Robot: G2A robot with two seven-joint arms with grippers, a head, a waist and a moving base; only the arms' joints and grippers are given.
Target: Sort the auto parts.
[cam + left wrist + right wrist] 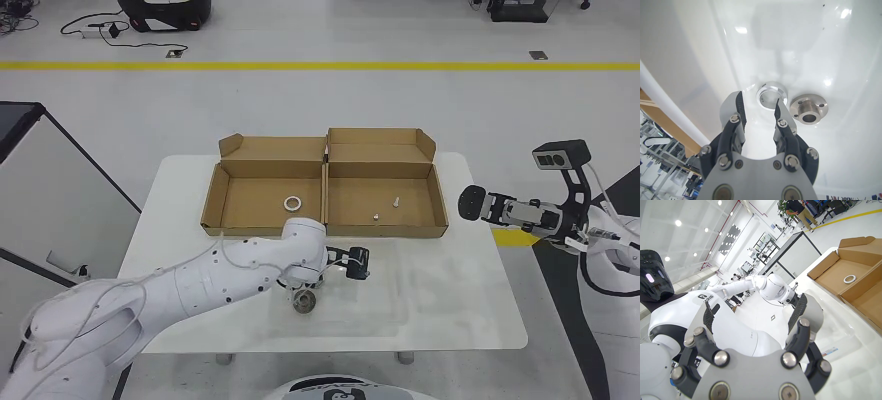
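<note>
A silver collar ring (770,93) and a flanged metal hub (808,109) lie side by side, close together, on the glossy bottom of a clear tray (400,305). My left gripper (758,103) hangs open just over them, one fingertip (777,108) at the ring's rim and nothing between the fingers. Two open cardboard boxes stand at the table's far side. The left box (240,200) holds a white ring (292,202). The right box (415,205) holds two small pale parts (397,199). My right gripper (470,203) is open and holds nothing, off the table's right edge.
The white table (180,210) has bare room to the left of the boxes and along its front edge. The box flaps (380,138) stand up at the back. A black-framed stand (40,180) is beside the table's left side.
</note>
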